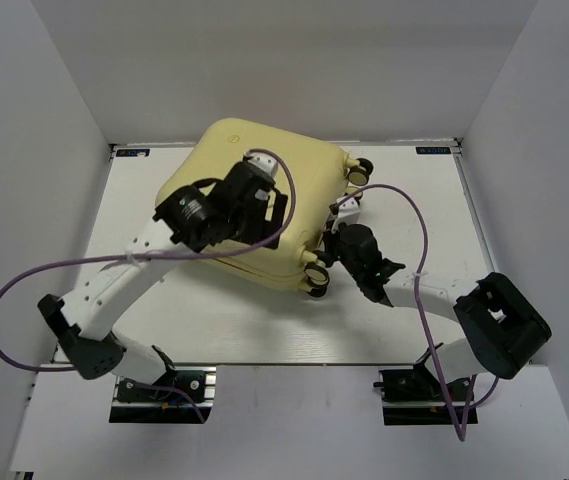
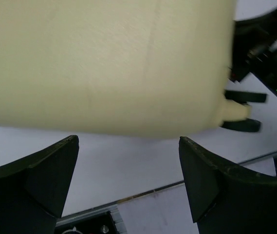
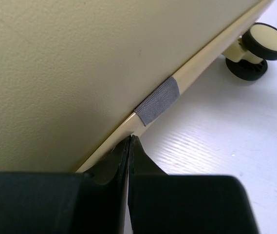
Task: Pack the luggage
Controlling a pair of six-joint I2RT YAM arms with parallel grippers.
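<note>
**White table point(image 1: 214, 320), shut suitcase point(image 1: 309, 200), two arms at its shell**

Top view: white walls point(image 1: 44, 100) box in the table. The pale yellow suitcase lies upper middle, halves together. The left gripper point(image 1: 257, 172) hangs over the lid, and the right gripper point(image 1: 346, 212) sits at the right edge between the wheels point(image 1: 362, 168).

Left wrist view: its fingers point(image 2: 50, 170) are spread wide and hold nothing, with the shell filling the upper frame.

Right wrist view: its fingers point(image 3: 114, 163) are pressed together, with nothing seen between them. The tips meet the seam point(image 3: 196, 73) below a grey tab point(image 3: 156, 102).

Risk: the tips may skid off the smooth rim, or shove the case along on its wheels.
</note>
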